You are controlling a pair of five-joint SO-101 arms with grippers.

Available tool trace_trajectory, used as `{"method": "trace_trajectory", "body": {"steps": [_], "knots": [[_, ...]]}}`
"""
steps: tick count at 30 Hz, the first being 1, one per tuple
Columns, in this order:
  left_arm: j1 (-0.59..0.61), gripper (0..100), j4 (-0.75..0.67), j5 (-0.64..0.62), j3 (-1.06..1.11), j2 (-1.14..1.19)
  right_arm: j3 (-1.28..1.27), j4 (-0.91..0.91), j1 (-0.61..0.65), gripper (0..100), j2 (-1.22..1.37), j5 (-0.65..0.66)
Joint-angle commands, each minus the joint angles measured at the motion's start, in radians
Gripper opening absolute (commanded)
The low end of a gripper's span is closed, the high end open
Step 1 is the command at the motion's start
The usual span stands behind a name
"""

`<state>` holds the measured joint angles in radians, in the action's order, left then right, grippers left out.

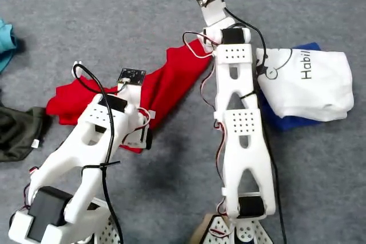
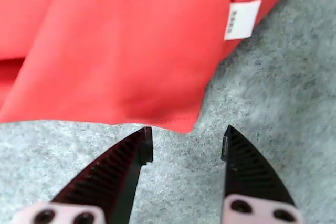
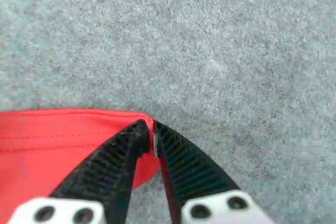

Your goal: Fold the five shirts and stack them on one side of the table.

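We see the red shirt [image 1: 166, 84] lying spread and rumpled across the middle of the grey felt table [image 1: 114, 21], reaching from left of centre up toward the far right arm. In the left wrist view its hem [image 2: 121, 51] runs just ahead of the left gripper [image 2: 186, 142], and a white label [image 2: 241, 19] sticks out at the shirt's edge. That gripper's jaws stand wide apart over bare felt, just short of the hem and not touching it. In the right wrist view the right gripper [image 3: 152, 129] has its jaws pinched together on the stitched edge of the red shirt [image 3: 52, 145] at a corner.

To the right we find a folded white shirt [image 1: 309, 84] lying on top of a blue shirt [image 1: 286, 121], just beside the right arm. At the left edge a teal shirt [image 1: 6, 38] pokes in, and nearer us a dark olive shirt [image 1: 20, 132] lies crumpled, touching the red one's end.
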<state>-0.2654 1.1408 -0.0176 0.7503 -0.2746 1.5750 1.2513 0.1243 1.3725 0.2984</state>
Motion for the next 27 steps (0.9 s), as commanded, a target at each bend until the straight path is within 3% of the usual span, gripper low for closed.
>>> {"method": "trace_trajectory", "body": {"steps": [1,11,24,27], "knots": [[0.011,22,-0.009,-0.011,-0.009,-0.008,0.047,-0.005,0.013,0.3,-0.007,0.008],[0.014,22,-0.196,-0.018,0.060,0.077,0.045,-0.005,0.012,0.3,-0.007,0.008],[0.015,10,-0.193,-0.009,0.052,0.145,0.047,-0.003,0.012,0.3,-0.007,0.008],[0.008,8,-0.192,0.044,0.052,0.145,0.047,-0.003,0.012,0.3,-0.007,0.008]]}}
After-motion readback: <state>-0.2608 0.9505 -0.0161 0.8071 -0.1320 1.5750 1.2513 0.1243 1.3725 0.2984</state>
